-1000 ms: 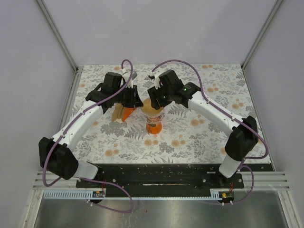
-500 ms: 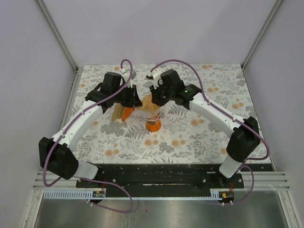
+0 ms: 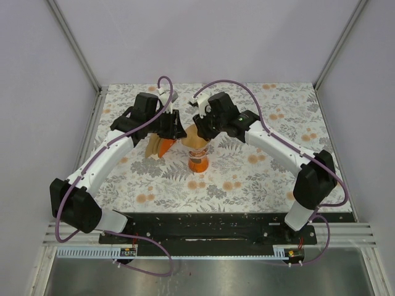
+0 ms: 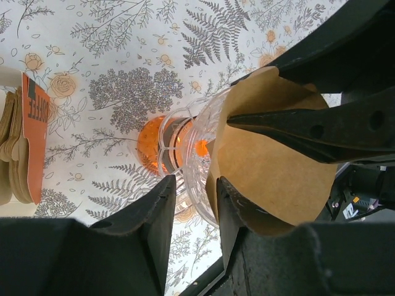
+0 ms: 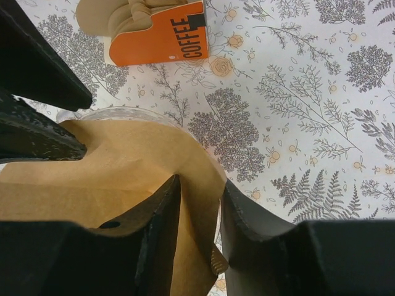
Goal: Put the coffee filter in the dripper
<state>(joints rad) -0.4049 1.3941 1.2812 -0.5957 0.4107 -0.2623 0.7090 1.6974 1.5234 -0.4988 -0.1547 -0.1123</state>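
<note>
Coffee filter [image 5: 123, 166]: we see it spread into a cone at the mouth of the dripper [image 4: 188, 154], which stands near the middle of the desk, a little toward the near edge.
Right gripper [image 5: 200, 185]: its open fingers straddle the paper wall of the filter, one finger inside the cone and one outside.
Left gripper [image 4: 197, 182]: its fingers are close together, with the clear rim and the paper edge between them; we cannot tell if they press.
Axis: the filter's point goes down into the funnel, along the dripper's own upright line; how deep it sits is hidden.
Coming move, in our judgement: grip the paper, go straight down and then let go. The dripper carries the paper, and the left arm seems only to steady.
Aside: the filter bundle [image 5: 108, 15] in its orange holder [image 5: 163, 37] lies apart, toward the left edge.
</note>
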